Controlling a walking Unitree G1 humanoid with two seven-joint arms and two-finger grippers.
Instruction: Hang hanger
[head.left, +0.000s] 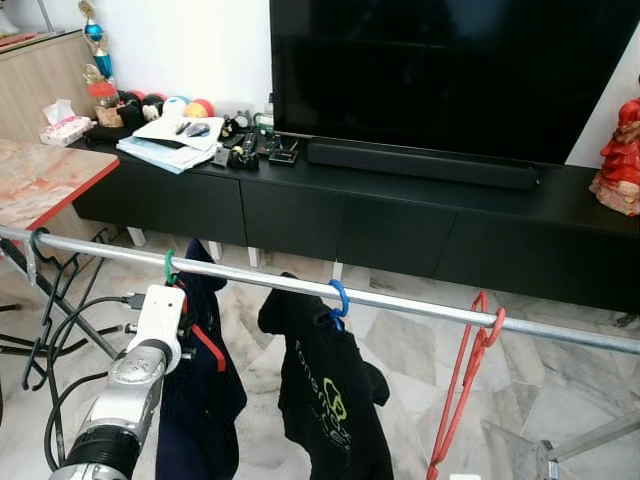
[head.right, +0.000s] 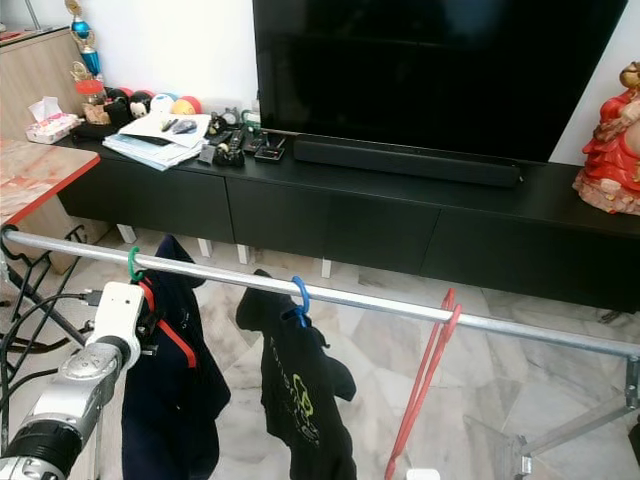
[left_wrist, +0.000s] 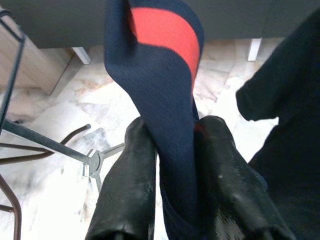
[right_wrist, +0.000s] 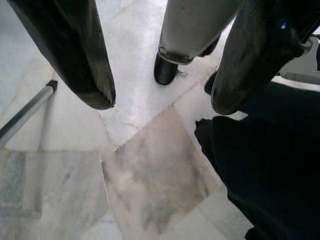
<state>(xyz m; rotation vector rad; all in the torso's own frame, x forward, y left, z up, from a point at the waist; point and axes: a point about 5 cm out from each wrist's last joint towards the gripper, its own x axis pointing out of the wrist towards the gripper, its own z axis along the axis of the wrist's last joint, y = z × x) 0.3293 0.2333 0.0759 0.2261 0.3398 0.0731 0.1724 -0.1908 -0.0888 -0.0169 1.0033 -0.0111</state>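
Left gripper (left_wrist: 175, 150) around ribbed navy garment (left_wrist: 165, 85)

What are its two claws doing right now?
Left gripper: shut on the navy garment hanging from the rail.
Right gripper: open, holding nothing, above the marble floor.

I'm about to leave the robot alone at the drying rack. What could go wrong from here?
The left gripper is shut on the navy garment, whose green hook sits over the rail. Pulling back before opening could drag the hanger off or slide it into the black shirt. The empty red hanger hangs tilted and might slip if the rail is jolted.
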